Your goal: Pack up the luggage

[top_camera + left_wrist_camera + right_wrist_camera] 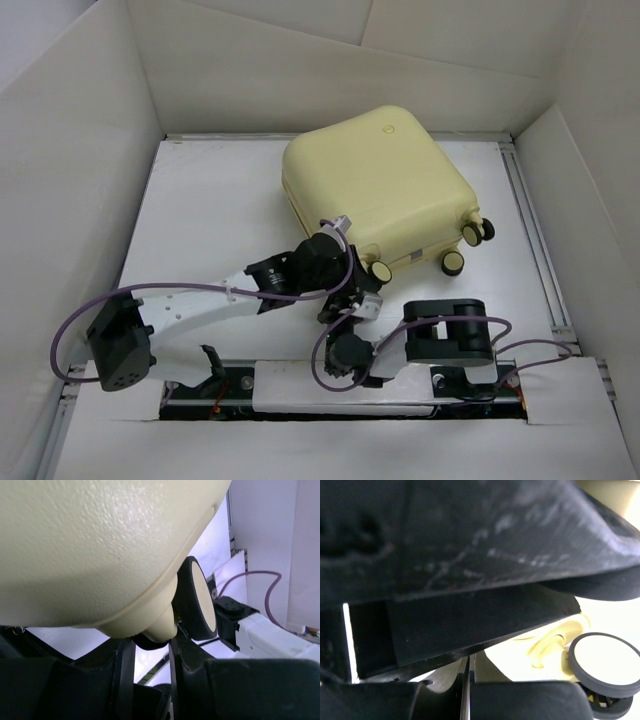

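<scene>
The luggage (385, 185) is a pale yellow hard-shell suitcase, closed and lying flat at the back centre of the table. Its cream-and-black wheels (453, 262) face the near right. My left gripper (362, 298) reaches under its near corner. In the left wrist view the jaws stand a narrow gap apart, with the cream caster mount (161, 624) and a dark wheel part held between the fingertips (181, 645), beside a wheel (199, 600). My right gripper (340, 325) is shut and empty. It sits just below the left gripper, whose black body fills the top of the right wrist view.
White walls (80, 150) enclose the table on three sides. A metal rail (535, 230) runs along the right edge. Purple cables (70, 320) loop off both arms. The right arm (450, 335) is folded near its base. The right wrist view shows a wheel (602, 662).
</scene>
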Motion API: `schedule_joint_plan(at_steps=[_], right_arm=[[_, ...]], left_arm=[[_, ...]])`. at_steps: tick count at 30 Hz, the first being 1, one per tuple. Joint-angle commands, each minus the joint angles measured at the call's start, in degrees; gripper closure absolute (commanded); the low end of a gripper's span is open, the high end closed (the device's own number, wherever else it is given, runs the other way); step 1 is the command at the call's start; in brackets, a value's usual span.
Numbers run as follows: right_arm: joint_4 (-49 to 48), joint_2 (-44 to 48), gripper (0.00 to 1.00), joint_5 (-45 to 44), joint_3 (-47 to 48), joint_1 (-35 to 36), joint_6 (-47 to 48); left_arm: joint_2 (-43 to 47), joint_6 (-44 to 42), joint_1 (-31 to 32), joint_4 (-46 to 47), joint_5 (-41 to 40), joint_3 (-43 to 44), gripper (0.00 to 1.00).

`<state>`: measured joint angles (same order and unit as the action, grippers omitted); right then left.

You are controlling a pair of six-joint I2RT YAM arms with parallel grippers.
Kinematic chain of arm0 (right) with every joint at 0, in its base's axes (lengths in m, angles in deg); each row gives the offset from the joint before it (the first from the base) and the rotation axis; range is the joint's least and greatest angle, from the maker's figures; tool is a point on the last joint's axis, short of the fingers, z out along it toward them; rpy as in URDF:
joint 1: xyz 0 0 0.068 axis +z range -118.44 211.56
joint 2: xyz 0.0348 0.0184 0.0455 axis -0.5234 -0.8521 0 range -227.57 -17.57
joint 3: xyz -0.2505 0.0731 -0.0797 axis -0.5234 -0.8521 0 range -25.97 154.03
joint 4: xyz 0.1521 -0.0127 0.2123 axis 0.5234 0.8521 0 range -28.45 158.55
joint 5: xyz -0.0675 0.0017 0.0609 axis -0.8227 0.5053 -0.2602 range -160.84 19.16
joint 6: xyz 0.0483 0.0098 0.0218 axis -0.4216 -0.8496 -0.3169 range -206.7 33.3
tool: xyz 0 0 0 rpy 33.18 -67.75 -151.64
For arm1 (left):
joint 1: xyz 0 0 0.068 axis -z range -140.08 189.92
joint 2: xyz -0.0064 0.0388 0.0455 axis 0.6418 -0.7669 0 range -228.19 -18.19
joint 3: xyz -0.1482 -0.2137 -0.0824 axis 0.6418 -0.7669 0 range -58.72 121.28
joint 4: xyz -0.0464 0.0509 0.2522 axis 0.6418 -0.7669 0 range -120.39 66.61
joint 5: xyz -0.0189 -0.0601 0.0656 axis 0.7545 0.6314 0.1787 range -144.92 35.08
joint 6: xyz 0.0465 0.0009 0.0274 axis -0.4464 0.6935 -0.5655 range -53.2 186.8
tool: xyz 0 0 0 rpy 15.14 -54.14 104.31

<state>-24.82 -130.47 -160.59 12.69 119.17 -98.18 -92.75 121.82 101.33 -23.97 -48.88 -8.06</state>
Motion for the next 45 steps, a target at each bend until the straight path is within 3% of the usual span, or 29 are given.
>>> schedule_joint_plan(at_steps=[1, 4, 7, 9, 10, 11, 12, 13, 16, 17, 22, 24, 27, 30, 31, 32, 33, 34, 35, 37, 38, 41, 42, 45], right_arm=[[-3.6, -3.8, 1.0, 40.4, 11.4, -0.5, 9.4], [-6.7, -3.3, 1.0, 40.4, 10.0, -0.5, 8.3], [-14.3, -2.0, 0.99, 38.1, 2.8, 0.2, 6.2], [-17.6, -1.0, 0.79, 29.1, -2.2, 3.2, 5.5], [-17.6, 0.7, 0.57, 26.6, -3.7, 4.0, 5.5], [-17.6, 1.6, 0.47, 24.3, -4.9, 4.8, 5.5], [-17.6, 2.5, 0.39, 21.0, -6.0, 6.1, 5.5], [-17.6, 3.3, 0.3, 19.9, -8.5, 6.1, 5.5], [-16.9, 5.1, 0.21, 14.6, -11.7, 9.0, 5.5], [-16.0, 5.8, 0.18, 13.2, -12.3, 9.7, 5.5], [-16.6, 9.0, 0.16, 7.2, -16.3, 14.5, 5.5], [-15.2, 12.8, 0.16, 7.2, -18.3, 15.0, 5.5], [-8.8, 18.8, 0.16, 7.9, -18.9, 15.0, 5.5], [11.5, 31.0, 0.16, 10.4, -14.2, 15.0, 1.5], [37.0, 38.9, 0.16, 12.5, -11.0, 14.2, -2.6], [56.3, 42.7, 0.18, 15.7, -6.4, 12.8, -21.9], [71.6, 45.4, 0.21, 19.2, -1.5, 7.9, -28.7], [76.1, 47.2, 0.29, 24.5, 2.3, 5.8, -27.3], [83.9, 51.1, 0.52, 26.8, 3.9, 4.2, -27.3], [92.0, 54.9, 0.63, 28.4, 7.6, 3.0, -28.8], [101.9, 58.2, 0.64, 27.9, 8.9, 3.0, -31.3], [114.5, 61.3, 0.47, 30.1, 11.7, 0.6, -38.8], [120.8, 61.8, 0.34, 31.6, 11.7, -0.5, -40.0], [129.2, 62.4, 0.2, 35.9, 12.4, -3.5, -41.8]], left_arm=[[-5.4, 1.7, 11.4, 29.1, 7.7, 9.4, 1.0], [-4.9, 1.0, 11.5, 28.5, 6.4, 9.4, 1.0], [-2.5, -0.3, 11.5, 27.4, 4.9, 8.9, 1.0], [-1.1, -1.4, 11.5, 24.5, 2.4, 8.8, 0.94], [0.5, -1.9, 11.5, 23.5, 1.4, 9.5, 0.86], [1.3, -2.6, 11.5, 22.8, 0.0, 9.5, 0.78], [2.2, -3.2, 10.8, 21.1, -0.5, 9.5, 0.6], [4.0, -3.2, 9.6, 19.7, -1.1, 9.5, 0.53], [7.5, -6.3, 8.6, 14.2, -5.9, 10.0, 0.31], [10.0, -7.5, 8.6, 12.0, -8.5, 10.7, 0.28], [17.2, -13.9, 8.6, -0.7, -21.4, 14.4, 0.21], [21.0, -15.1, 8.6, -4.2, -24.8, 14.9, 0.13], [26.8, -15.1, 8.6, -8.0, -29.3, 10.5, 0.16], [31.6, -11.7, 8.6, -9.5, -32.4, 1.6, 0.29], [34.7, -10.6, 8.6, -9.5, -32.4, -1.2, 0.34], [36.1, -9.1, 8.6, -9.5, -31.0, -4.3, 0.39], [37.0, -8.3, 8.6, -5.7, -29.2, -10.7, 0.45], [37.0, -7.2, 8.6, -4.4, -28.1, -13.3, 0.48], [36.5, -6.4, 8.6, -3.5, -27.3, -15.4, 0.5], [33.9, -5.6, 8.6, 1.8, -23.8, -19.8, 0.52], [30.7, -5.6, 10.2, 4.0, -23.1, -20.7, 0.52], [23.3, -7.0, 12.4, 8.3, -23.8, -19.6, 0.52], [21.4, -7.6, 12.4, 8.3, -24.3, -18.8, 0.5], [15.4, -9.7, 12.4, 10.0, -25.7, -15.9, 0.5]])
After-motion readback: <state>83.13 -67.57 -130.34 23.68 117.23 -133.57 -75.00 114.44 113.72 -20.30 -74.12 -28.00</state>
